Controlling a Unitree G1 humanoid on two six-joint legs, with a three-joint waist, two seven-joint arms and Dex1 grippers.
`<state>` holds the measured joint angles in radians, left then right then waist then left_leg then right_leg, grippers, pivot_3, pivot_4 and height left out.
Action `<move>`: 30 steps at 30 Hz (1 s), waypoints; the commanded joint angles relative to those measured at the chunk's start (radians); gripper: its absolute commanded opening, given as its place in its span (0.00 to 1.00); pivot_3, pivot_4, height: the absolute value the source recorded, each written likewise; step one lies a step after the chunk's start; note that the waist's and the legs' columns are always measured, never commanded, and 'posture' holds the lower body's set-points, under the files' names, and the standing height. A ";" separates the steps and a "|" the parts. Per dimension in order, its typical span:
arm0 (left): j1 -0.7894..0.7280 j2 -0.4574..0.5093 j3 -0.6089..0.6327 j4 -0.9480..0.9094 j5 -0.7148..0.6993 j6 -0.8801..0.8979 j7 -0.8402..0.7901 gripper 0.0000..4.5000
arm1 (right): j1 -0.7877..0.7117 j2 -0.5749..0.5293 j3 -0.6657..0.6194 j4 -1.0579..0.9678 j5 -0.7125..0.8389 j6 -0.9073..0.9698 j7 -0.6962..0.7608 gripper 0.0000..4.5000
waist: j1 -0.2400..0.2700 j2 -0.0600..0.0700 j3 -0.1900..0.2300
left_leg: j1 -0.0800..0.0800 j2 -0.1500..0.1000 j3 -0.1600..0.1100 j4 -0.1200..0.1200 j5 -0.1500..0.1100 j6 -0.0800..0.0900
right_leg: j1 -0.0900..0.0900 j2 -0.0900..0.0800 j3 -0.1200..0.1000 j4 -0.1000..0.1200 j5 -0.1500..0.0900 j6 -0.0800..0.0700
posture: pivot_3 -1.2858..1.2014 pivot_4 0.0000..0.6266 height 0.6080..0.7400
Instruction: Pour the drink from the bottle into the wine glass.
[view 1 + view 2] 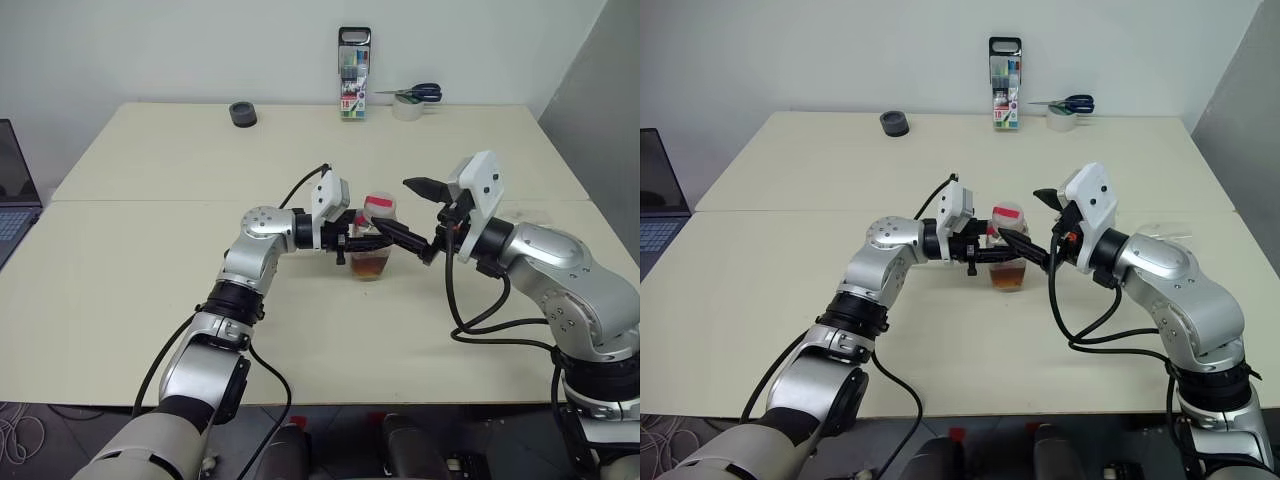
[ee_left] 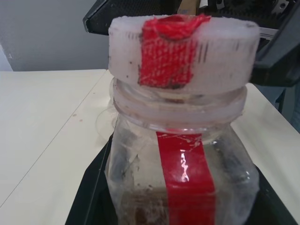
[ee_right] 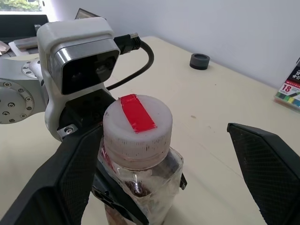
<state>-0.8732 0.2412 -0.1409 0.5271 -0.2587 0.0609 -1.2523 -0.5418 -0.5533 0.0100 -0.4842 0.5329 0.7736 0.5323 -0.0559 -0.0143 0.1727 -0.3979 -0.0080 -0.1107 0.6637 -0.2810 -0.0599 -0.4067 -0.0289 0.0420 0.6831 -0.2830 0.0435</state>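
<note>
Two grippers meet at the bottle (image 1: 372, 245), which stands upright near the table's (image 1: 150, 260) middle, cap uppermost. Head views: the left gripper (image 1: 362, 243) is clamped on the bottle's body from its left; the right gripper (image 1: 425, 217) hangs just right of the cap (image 1: 380, 206), fingers wide apart. Left wrist view: the bottle (image 2: 180, 154) sits between the closed fingers. Right wrist view: the cap (image 3: 137, 129) lies between the spread fingers (image 3: 272, 176), so the right is likely to unscrew it.

Both arms are showing silver-grey metal shells with black joint rings. White box-shaped camera housings are sitting at each wrist, black cables are looping alongside, and the black textured fingers (image 3: 269, 168) are tapering to points. Small screws are dotting the left wrist joint.
</note>
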 commanded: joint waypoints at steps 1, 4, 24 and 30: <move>-0.007 0.006 0.013 -0.026 -0.010 -0.011 -0.003 0.38 | -0.005 -0.013 -0.037 -0.041 0.014 -0.005 0.006 1.00 | 0.000 0.000 0.000 | 0.000 0.000 0.000 0.000 0.000 0.000 | 0.000 0.000 0.000 0.000 0.000 0.000 | 0.52 0.24 1.00; -0.007 0.009 0.013 -0.028 -0.010 -0.011 -0.002 0.38 | -0.005 -0.012 -0.037 -0.040 0.018 -0.005 0.008 1.00 | 0.000 0.000 0.000 | 0.000 0.000 0.000 0.000 0.000 0.000 | 0.000 0.000 0.000 0.000 0.000 0.000 | 0.52 0.24 1.00; -0.009 0.012 0.012 -0.032 -0.011 -0.010 -0.004 0.38 | -0.001 -0.008 -0.071 -0.083 0.141 0.076 0.015 1.00 | 0.000 0.000 0.000 | 0.000 0.000 0.000 0.000 0.000 0.000 | 0.000 0.000 0.000 0.000 0.000 0.000 | 0.52 0.24 1.00; -0.011 0.009 0.013 -0.033 -0.012 -0.008 0.000 0.38 | -0.026 -0.012 -0.043 -0.046 0.126 0.082 0.011 1.00 | 0.000 0.000 0.000 | 0.000 0.000 0.000 0.000 0.000 0.000 | 0.000 0.000 0.000 0.000 0.000 0.000 | 0.52 0.24 1.00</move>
<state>-0.8711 0.2504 -0.1409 0.5269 -0.2587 0.0610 -1.2541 -0.5407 -0.5599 -0.0224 -0.5197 0.6571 0.8610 0.5423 -0.0556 -0.0143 0.1727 -0.3978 -0.0080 -0.1107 0.6637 -0.2810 -0.0598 -0.4067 -0.0289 0.0420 0.6831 -0.2830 0.0435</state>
